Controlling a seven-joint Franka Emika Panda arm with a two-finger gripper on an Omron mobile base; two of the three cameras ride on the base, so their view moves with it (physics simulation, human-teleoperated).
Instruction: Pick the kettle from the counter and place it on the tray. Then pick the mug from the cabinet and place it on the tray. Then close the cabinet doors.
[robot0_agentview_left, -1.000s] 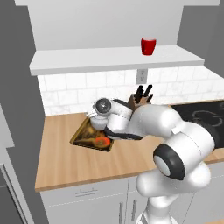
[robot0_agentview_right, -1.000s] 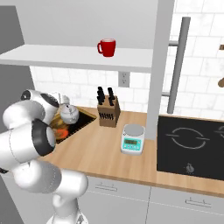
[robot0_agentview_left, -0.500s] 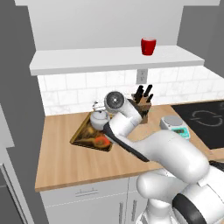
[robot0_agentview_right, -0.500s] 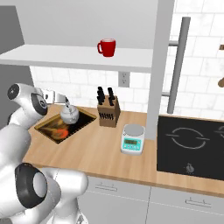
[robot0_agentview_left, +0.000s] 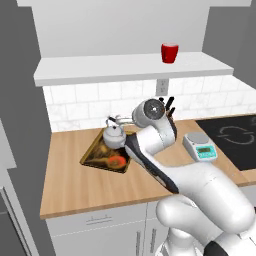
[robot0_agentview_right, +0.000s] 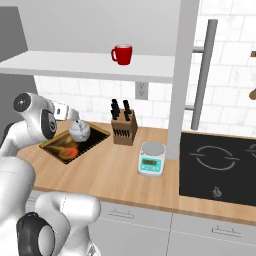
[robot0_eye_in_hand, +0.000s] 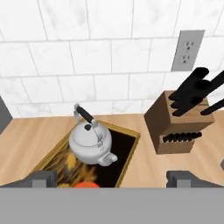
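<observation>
While the kettle (robot0_eye_in_hand: 91, 143) stands upright on the tray (robot0_eye_in_hand: 124, 151), at the tray's end toward the tiled wall, the gripper (robot0_eye_in_hand: 111, 178) hangs near it with its fingers (robot0_eye_in_hand: 41, 179) wide apart and holding nothing. Beside the tray on the worktop (robot0_agentview_left: 70, 177) stands the knife block (robot0_eye_in_hand: 175, 123). High above the tray, the red mug (robot0_agentview_right: 122, 54) sits on the white shelf (robot0_agentview_right: 85, 66) of the cabinet.

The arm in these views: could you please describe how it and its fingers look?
The arm is glossy white, built of rounded, bulbous segments with dark grey joint seams and a round dark end cap with a silver centre. The fingers are small, dark grey and blocky. No cables are visible.
</observation>
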